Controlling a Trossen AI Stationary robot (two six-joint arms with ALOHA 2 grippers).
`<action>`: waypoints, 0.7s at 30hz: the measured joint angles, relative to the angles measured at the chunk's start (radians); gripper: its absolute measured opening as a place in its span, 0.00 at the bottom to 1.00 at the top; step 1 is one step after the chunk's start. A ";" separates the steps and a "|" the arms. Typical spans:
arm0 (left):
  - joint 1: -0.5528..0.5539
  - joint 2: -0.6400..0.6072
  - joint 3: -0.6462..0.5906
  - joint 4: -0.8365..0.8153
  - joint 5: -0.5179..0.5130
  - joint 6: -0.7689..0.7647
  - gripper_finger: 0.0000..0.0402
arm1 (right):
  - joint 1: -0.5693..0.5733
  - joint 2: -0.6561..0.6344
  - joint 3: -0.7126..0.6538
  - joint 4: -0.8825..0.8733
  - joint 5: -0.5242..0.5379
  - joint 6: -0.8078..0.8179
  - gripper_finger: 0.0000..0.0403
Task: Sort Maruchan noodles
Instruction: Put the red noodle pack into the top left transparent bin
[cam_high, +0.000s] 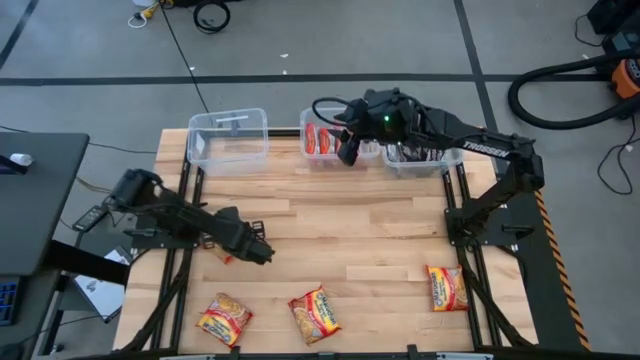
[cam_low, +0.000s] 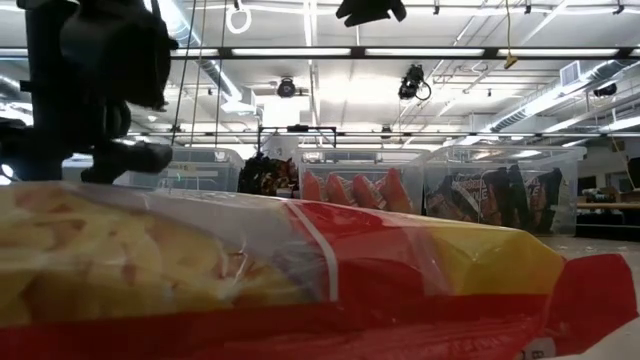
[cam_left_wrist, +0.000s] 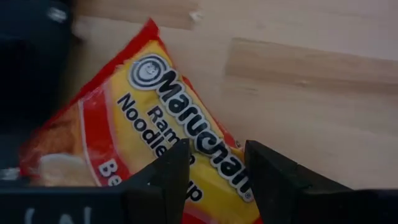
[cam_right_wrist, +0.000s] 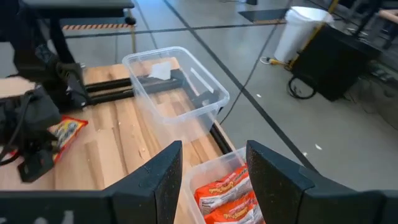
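Maruchan noodles packets are split between the tabletop and the bins along its far edge. Starting at the left: my left gripper (cam_high: 262, 254) sits low over the left half of the tabletop, fingers spread to either side of an orange-yellow crinkly plastic packet (cam_left_wrist: 155, 137) lying flat on the wood. The fingers straddle it but I cannot confirm they press on it; I judge this a pick being lined up. Behind, at the far left corner, the clear plastic bin (cam_high: 229, 138) holds no packets that I can see, so I take it as the intended home for the orange-yellow sort.

Along the near edge, three more orange-yellow packets (cam_high: 314, 313) lie apart from one another, unsorted.

At the far edge's middle, the second clear bin (cam_high: 312, 150) holds red-and-silver packets (cam_right_wrist: 227, 190) standing on edge. My right gripper (cam_high: 347, 152) hangs directly above this bin with its fingers apart and nothing between them, a placing consistent with a drop just made there.

Rightmost, the third clear bin (cam_high: 440, 161) carries the dark black-and-silver packets (cam_low: 500, 200), also upright.
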 joint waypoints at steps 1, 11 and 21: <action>0.003 0.023 0.006 -0.007 0.006 -0.002 0.40 | -0.010 0.000 0.000 0.000 -0.021 -0.014 0.45; 0.050 0.091 0.064 -0.018 0.026 0.049 0.32 | -0.068 0.000 0.000 -0.010 -0.097 -0.087 0.46; 0.104 0.066 0.103 0.028 -0.021 0.313 0.02 | -0.093 0.000 0.000 -0.001 -0.098 -0.101 0.45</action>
